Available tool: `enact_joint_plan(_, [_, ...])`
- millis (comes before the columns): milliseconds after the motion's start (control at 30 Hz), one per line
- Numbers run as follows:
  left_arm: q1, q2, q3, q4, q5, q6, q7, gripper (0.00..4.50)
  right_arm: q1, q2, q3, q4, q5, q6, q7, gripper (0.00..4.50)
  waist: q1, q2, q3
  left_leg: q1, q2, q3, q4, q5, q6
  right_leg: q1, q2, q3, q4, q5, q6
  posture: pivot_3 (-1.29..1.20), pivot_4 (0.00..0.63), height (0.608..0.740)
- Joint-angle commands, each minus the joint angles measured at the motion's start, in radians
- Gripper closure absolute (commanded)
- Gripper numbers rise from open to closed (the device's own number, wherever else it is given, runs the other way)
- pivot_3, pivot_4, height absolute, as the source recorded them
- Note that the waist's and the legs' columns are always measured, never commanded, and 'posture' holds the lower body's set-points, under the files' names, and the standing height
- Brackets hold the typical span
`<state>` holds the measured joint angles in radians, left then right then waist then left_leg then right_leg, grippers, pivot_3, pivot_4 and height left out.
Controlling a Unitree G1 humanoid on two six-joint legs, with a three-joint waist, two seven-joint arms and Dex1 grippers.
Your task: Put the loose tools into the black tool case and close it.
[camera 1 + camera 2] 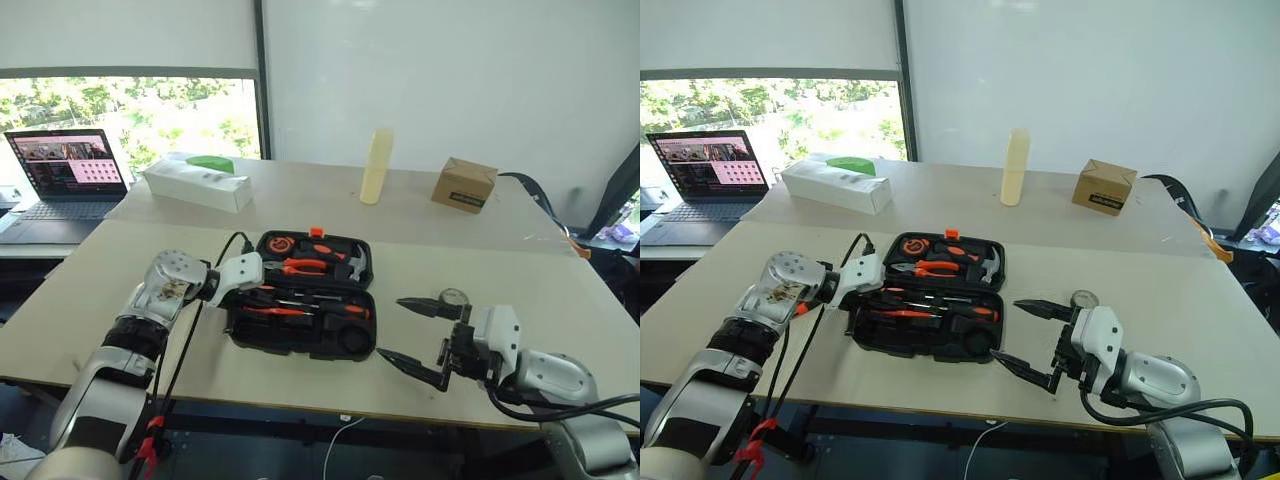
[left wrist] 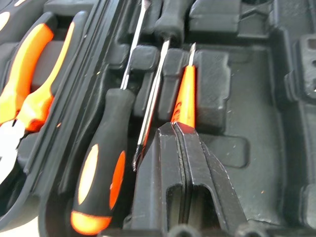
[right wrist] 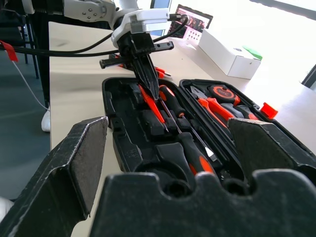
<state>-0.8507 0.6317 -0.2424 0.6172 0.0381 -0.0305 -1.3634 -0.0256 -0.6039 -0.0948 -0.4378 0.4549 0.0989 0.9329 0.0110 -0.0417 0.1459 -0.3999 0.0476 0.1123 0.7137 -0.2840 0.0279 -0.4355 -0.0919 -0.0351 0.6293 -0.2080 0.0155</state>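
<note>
Black clamshell tool case (image 1: 300,335) lies open flat on the beige table (image 1: 90,290), lid half away from me with orange-handled pliers (image 1: 303,266), a hammer (image 1: 352,262) and a tape measure (image 1: 281,244) in their slots, and the orange latch (image 1: 316,232) on the far rim.

My left gripper (image 3: 148,81) is down inside the near half at the case's left end. Its fingers (image 2: 170,173) are pressed together on the butt end of the small orange tester screwdriver (image 2: 185,96), which lies in a moulded slot; I think the tip of the pinch has it, but the wrist view hides the contact itself.

Just beside it lie two screwdrivers with black-orange handles (image 2: 101,168), thin shafts running along the tray. The dark tape roll (image 1: 352,340) looks seated at the right end, hard to confirm.

My right gripper (image 1: 415,335) hangs just off the case's right end, fingers spread as wide as they go, gripping nothing.

Farther back: a white oblong box (image 1: 197,184), cardboard box (image 1: 464,185), pale bottle (image 1: 376,166), laptop (image 1: 70,170).
</note>
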Motion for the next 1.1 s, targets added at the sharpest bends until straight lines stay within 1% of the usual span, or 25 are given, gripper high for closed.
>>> enact_joint_plan(33, [0.024, 0.004, -0.027, -0.025, 0.022, 0.022, -0.007, 4.45, -0.001, 0.004, -0.018, -0.023, 0.013, -0.026, -0.009, 0.0, 0.0, 0.0, 0.0, 0.0, 0.0, 0.0, 0.0, 0.0, 0.0, 0.0, 0.0, 0.0, 0.0, 0.0, 0.0, 0.0, 0.15, 0.74])
enact_joint_plan(233, [0.059, 0.022, -0.039, -0.058, 0.033, 0.033, -0.027, 4.45, 0.003, 0.008, -0.016, -0.027, 0.01, -0.027, -0.013, 0.0, -0.001, 0.0, 0.0, 0.001, 0.0, 0.0, 0.0, 0.0, 0.0, 0.0, 0.0, 0.0, 0.0, 0.0, 0.0, 0.0, 0.15, 0.74])
enact_joint_plan(400, [0.066, 0.025, -0.045, -0.056, 0.055, 0.094, 0.015, 4.45, -0.001, 0.01, -0.012, -0.024, 0.008, -0.027, -0.016, 0.0, -0.001, 0.0, 0.0, 0.005, 0.0, 0.0, 0.0, 0.0, 0.0, 0.005, 0.0, 0.0, 0.0, 0.0, 0.0, 0.0, 0.15, 0.74])
enact_joint_plan(500, [0.076, -0.001, -0.013, -0.072, 0.01, 0.116, 0.036, 4.45, -0.003, 0.009, -0.01, -0.022, 0.009, -0.028, -0.015, 0.0, -0.001, 0.0, 0.0, 0.012, 0.001, -0.001, -0.001, -0.001, 0.001, 0.012, 0.0, 0.0, 0.0, -0.001, 0.0, 0.0, 0.15, 0.74])
enact_joint_plan(600, [0.08, -0.001, 0.013, -0.088, -0.017, 0.13, 0.04, 4.45, 0.0, 0.007, -0.012, -0.024, 0.01, -0.027, -0.014, 0.0, -0.001, 0.0, 0.0, 0.012, 0.001, -0.003, -0.001, -0.001, 0.001, 0.012, 0.0, 0.0, 0.0, -0.001, 0.0, 0.0, 0.15, 0.74])
enact_joint_plan(733, [0.083, 0.02, 0.018, -0.067, -0.007, 0.124, 0.052, 4.45, 0.007, 0.006, -0.013, -0.026, 0.015, -0.024, -0.01, 0.0, 0.0, 0.0, 0.0, 0.012, 0.001, -0.003, -0.001, -0.001, 0.001, 0.012, 0.0, 0.0, 0.0, 0.0, 0.0, 0.0, 0.15, 0.74])
enact_joint_plan(800, [0.1, 0.031, 0.02, -0.066, -0.005, 0.153, 0.059, 4.45, 0.005, 0.005, -0.012, -0.026, 0.018, -0.022, -0.009, 0.0, -0.002, 0.0, 0.0, 0.012, 0.001, -0.003, -0.001, -0.001, 0.001, 0.012, 0.0, 0.0, 0.0, 0.0, 0.0, 0.0, 0.15, 0.74])
enact_joint_plan(933, [0.138, 0.033, 0.076, -0.095, -0.053, 0.171, 0.092, 4.45, -0.001, 0.006, -0.009, -0.022, 0.026, -0.018, -0.002, 0.0, -0.003, 0.001, 0.0, 0.012, 0.001, -0.003, -0.001, -0.001, 0.002, 0.012, 0.0, 0.001, 0.0, 0.0, 0.0, 0.0, 0.15, 0.74])
enact_joint_plan(1000, [0.218, 0.051, 0.206, -0.183, -0.168, 0.123, 0.098, 3.94, -0.003, 0.009, -0.009, -0.019, 0.035, -0.017, 0.004, 0.0, -0.008, 0.001, 0.0, 0.012, 0.001, -0.004, -0.001, -0.001, 0.001, 0.011, 0.0, 0.001, 0.0, 0.0, 0.0, 0.0, 0.15, 0.74])
enact_joint_plan(1033, [0.282, 0.064, 0.292, -0.243, -0.252, 0.085, 0.069, 3.76, -0.004, 0.011, -0.009, -0.018, 0.041, -0.016, 0.007, 0.0, -0.011, 0.001, 0.0, 0.012, 0.002, -0.004, -0.002, -0.001, 0.002, 0.01, 0.0, 0.002, 0.0, 0.0, 0.0, 0.0, 0.15, 0.74])
enact_joint_plan(1067, [0.357, 0.085, 0.375, -0.293, -0.315, 0.075, 0.06, 3.41, -0.004, 0.014, -0.009, -0.017, 0.045, -0.018, 0.011, 0.0, -0.019, 0.001, 0.0, 0.012, 0.002, -0.005, -0.002, -0.001, 0.002, 0.01, 0.0, 0.002, 0.0, 0.0, 0.0, 0.0, 0.15, 0.74])
enact_joint_plan(1100, [0.42, 0.105, 0.434, -0.324, -0.349, 0.06, 0.055, 3.03, -0.003, 0.015, -0.008, -0.016, 0.047, -0.02, 0.014, 0.0, -0.028, 0.001, 0.0, 0.011, 0.003, -0.005, -0.002, -0.001, 0.002, 0.008, 0.0, 0.003, 0.0, 0.0, 0.0, 0.0, 0.15, 0.74])
